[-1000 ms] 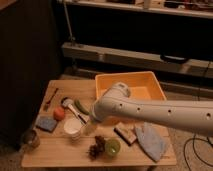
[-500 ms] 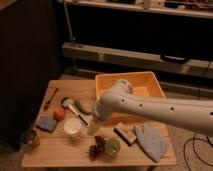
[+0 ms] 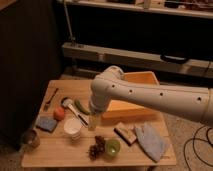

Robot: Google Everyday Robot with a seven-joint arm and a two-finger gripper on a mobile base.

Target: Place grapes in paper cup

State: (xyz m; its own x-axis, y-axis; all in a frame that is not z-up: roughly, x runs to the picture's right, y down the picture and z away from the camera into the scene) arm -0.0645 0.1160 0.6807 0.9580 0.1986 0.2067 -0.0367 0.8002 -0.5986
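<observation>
My gripper (image 3: pixel 94 121) hangs fingers-down over the table (image 3: pixel 50 155), jaws spread and empty. The grapes (image 3: pixel 96 148) lie nearer the front edge, just past the jaws. The paper cup (image 3: pixel 73 128) stands beside the jaws, left as I see it. The arm (image 3: pixel 150 97) reaches in from the right, bent downward at the wrist.

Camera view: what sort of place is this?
Likely a lab test area: small wooden table, metal shelving behind, cable on the floor. The hand hangs beside the paper cup.
</observation>
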